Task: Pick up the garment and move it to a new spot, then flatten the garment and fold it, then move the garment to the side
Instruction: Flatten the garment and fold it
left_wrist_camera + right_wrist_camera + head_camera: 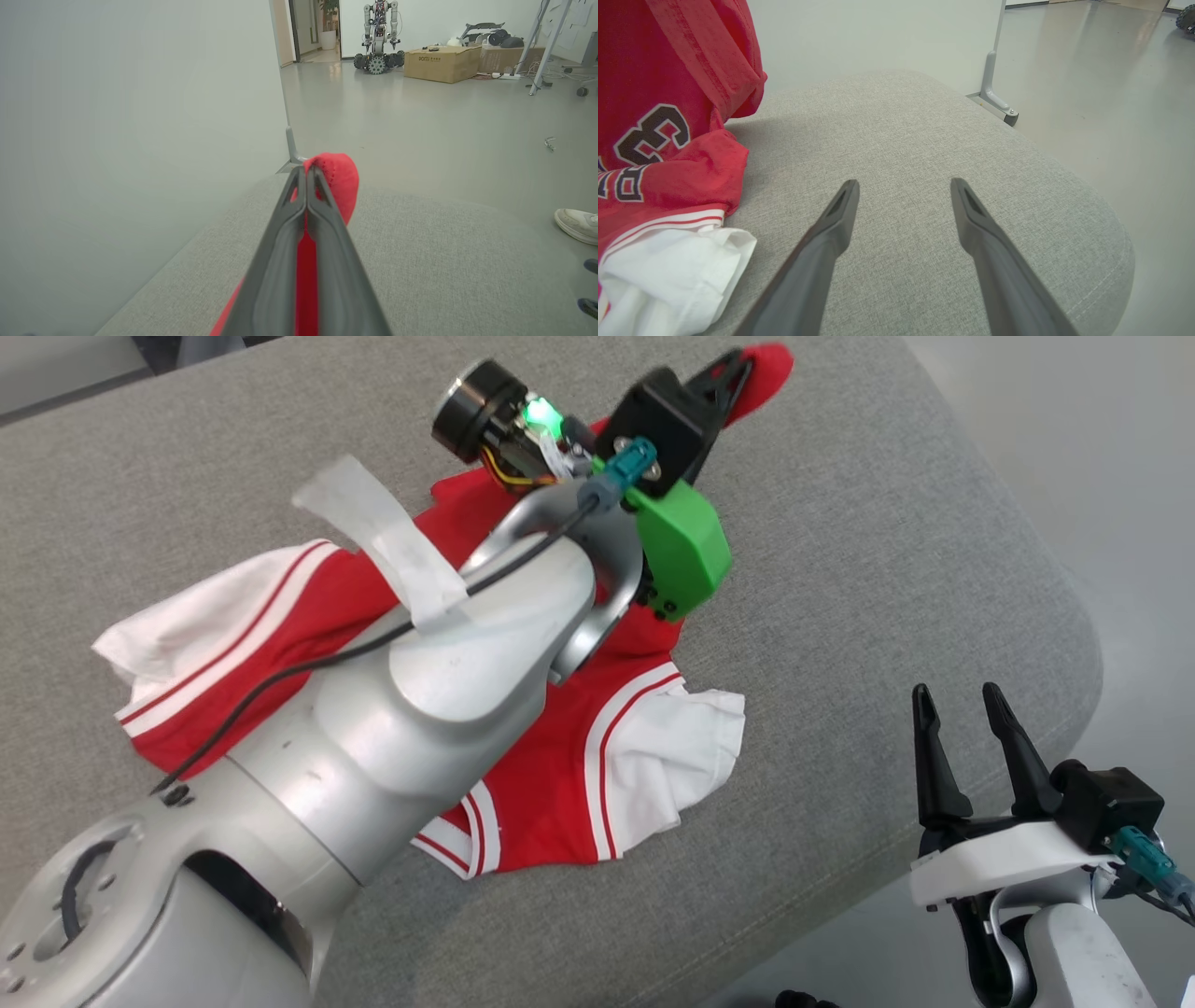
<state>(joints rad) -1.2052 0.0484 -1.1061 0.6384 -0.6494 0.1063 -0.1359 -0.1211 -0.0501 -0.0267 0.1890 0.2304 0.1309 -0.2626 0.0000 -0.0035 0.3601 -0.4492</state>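
Fabric of one red-and-white garment [560,775] is pinched by left gripper [738,364]; right gripper [957,698], the second, gapes open.

We had bare grey cushion [887,551] free to the right of the garment [635,775], our left forearm [448,700] lying across its middle, pale wall [878,37] beyond.
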